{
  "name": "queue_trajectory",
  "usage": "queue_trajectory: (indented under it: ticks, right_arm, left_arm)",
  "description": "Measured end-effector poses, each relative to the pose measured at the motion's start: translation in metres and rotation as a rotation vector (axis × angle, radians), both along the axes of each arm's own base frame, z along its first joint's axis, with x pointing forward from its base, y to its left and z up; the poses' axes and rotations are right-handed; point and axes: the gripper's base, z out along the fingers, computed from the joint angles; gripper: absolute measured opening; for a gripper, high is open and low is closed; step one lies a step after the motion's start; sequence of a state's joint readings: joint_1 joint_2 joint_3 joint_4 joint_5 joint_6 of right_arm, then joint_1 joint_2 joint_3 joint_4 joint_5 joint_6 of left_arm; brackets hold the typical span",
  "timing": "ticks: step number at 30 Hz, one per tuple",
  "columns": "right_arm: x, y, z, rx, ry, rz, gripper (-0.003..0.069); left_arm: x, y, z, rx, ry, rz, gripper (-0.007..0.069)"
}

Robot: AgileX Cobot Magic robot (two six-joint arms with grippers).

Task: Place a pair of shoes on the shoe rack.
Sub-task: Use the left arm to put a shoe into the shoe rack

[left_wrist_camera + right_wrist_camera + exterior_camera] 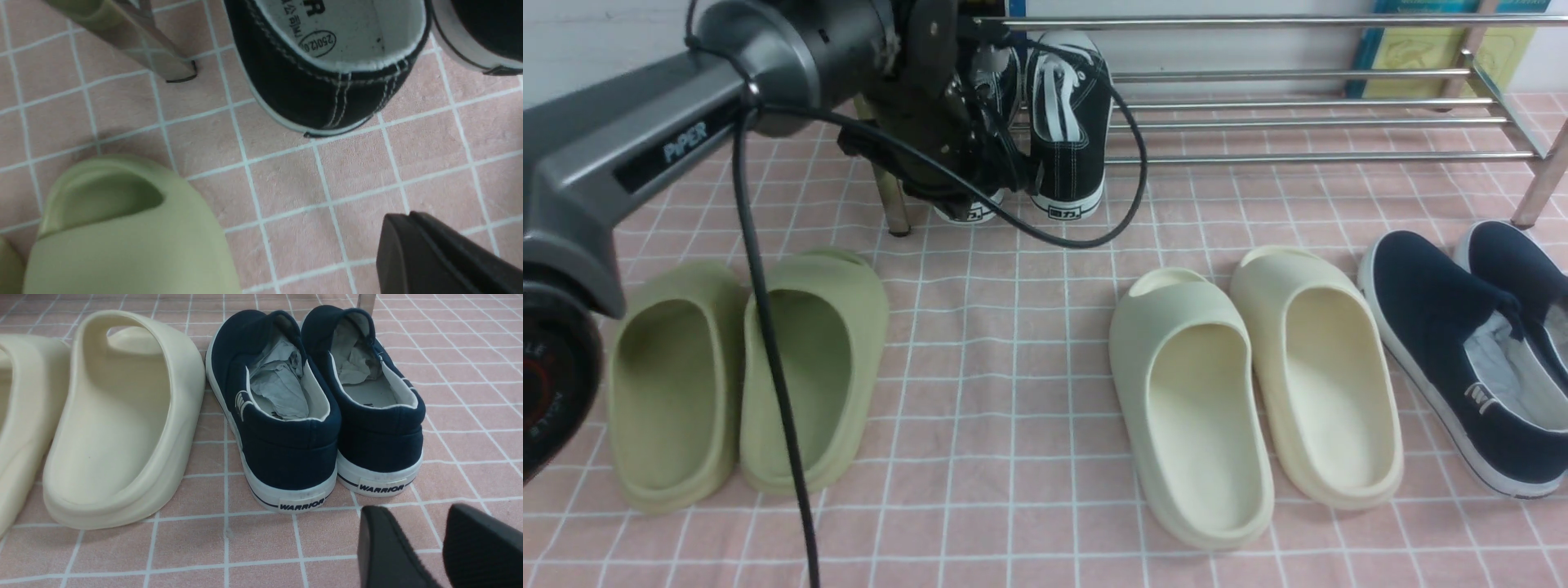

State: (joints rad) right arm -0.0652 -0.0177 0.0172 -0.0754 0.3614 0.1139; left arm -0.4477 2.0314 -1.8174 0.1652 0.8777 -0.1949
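The pair of shoes, two black canvas sneakers with white laces, lies tilted on the left end of the shoe rack (1307,122), heels down toward the front. One sneaker (1068,122) shows fully. My left arm's wrist (915,98) covers most of the other (968,214). In the left wrist view my left gripper (408,216) is shut and empty, apart from a sneaker heel (327,94) and above the cloth. The second sneaker (482,36) shows at the frame's corner. My right gripper (414,514) stands open and empty, in front of the navy slip-ons (286,416).
Olive-green slides (747,376) sit front left, cream slides (1250,392) in the middle, navy slip-ons (1462,359) at the right, all on pink gridded cloth. A rack leg (159,53) stands beside the sneakers. A black cable (768,367) hangs from my left arm.
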Motion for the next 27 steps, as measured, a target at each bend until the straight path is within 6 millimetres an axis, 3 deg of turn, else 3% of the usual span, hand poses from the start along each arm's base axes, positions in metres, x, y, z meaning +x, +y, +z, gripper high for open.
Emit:
queue_trajectory:
  ticks: [8, 17, 21, 26, 27]
  right_arm:
    - [0.000, 0.000, 0.000, 0.000, 0.000, 0.000, 0.0238]
    - [0.000, 0.000, 0.000, 0.000, 0.000, 0.000, 0.0238]
    - [0.000, 0.000, 0.000, 0.000, 0.000, 0.000, 0.0238]
    - [0.000, 0.000, 0.000, -0.001, 0.000, 0.000, 0.0238]
    - [0.000, 0.000, 0.000, -0.001, 0.000, 0.000, 0.0238]
  left_arm:
    - [0.016, -0.006, 0.005, -0.111, -0.174, 0.041, 0.0015]
    - [0.021, 0.003, 0.009, -0.131, -0.198, 0.086, 0.0017]
    - [0.014, 0.004, 0.022, -0.135, -0.206, 0.085, 0.0017]
    - [-0.009, 0.007, 0.068, -0.155, -0.274, 0.053, 0.0020]
    - [-0.009, 0.007, 0.068, -0.154, -0.272, 0.052, 0.0020]
